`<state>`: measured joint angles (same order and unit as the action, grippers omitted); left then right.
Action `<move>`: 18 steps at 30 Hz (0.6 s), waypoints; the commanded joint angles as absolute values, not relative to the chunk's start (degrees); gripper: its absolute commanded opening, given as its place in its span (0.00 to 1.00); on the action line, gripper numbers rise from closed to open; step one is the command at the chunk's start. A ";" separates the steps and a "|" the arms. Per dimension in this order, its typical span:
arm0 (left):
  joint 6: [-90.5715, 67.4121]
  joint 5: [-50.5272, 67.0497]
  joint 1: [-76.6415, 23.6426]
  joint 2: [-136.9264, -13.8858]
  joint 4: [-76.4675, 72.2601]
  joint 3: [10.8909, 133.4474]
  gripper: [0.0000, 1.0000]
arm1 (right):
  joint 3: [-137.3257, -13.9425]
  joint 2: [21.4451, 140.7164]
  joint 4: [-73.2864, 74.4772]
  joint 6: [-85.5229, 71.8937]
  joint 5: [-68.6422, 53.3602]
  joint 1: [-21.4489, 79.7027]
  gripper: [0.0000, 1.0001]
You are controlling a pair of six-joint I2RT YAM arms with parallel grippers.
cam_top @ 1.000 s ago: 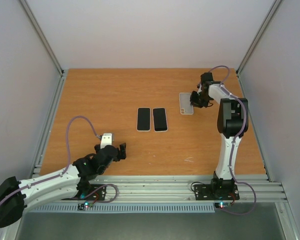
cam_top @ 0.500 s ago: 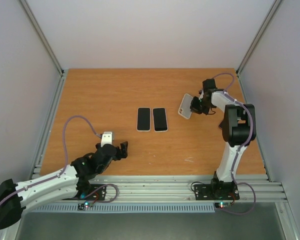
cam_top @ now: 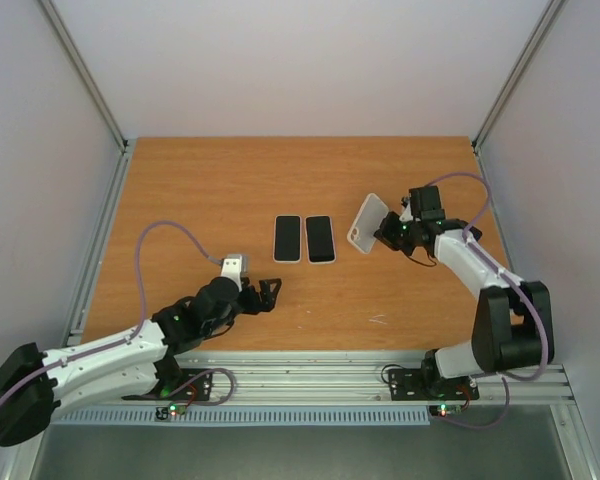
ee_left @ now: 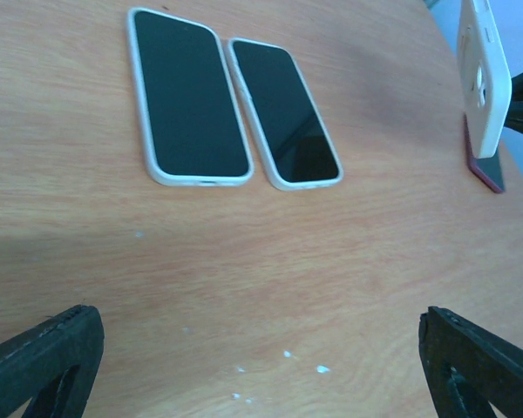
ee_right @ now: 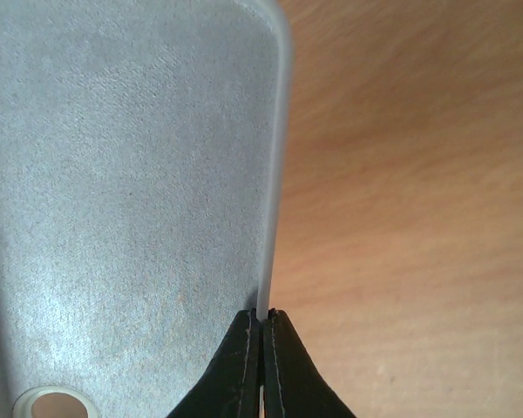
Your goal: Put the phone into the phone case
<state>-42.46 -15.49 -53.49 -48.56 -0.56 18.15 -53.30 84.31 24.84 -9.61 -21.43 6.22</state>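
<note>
Two phones lie face up side by side in the middle of the table. The left one (cam_top: 287,238) has a white rim, and the right one (cam_top: 320,239) is about the same size. Both show in the left wrist view, the left phone (ee_left: 190,96) and the right phone (ee_left: 284,111). My right gripper (cam_top: 388,232) is shut on the edge of the white phone case (cam_top: 366,224) and holds it tilted above the table, right of the phones. The right wrist view shows the case's grey inside (ee_right: 131,174) pinched at the right gripper's tips (ee_right: 261,318). My left gripper (cam_top: 265,297) is open and empty, near side of the phones.
The wooden table (cam_top: 200,200) is bounded by metal rails left, right and front. In the left wrist view the case (ee_left: 485,74) hangs at the far right, with a small dark, red-edged flat piece (ee_left: 486,167) below it. Small white flecks (ee_left: 283,357) mark the wood.
My right gripper has lifted the case off the table, tilted it up and carried it nearer and slightly left. My left arm has reached forward and right toward the phones.
</note>
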 commanded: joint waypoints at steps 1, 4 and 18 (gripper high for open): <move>-44.44 -10.30 -54.57 -51.68 -11.54 20.01 0.99 | -48.20 76.56 20.53 -16.56 -22.52 9.31 0.01; -44.60 -10.09 -56.19 -53.72 -13.45 21.10 0.99 | -44.80 71.91 19.79 -19.31 -21.98 11.67 0.01; -40.08 -12.49 -64.68 -67.27 -23.57 28.63 0.94 | -39.36 60.69 19.55 -25.40 -18.71 24.10 0.01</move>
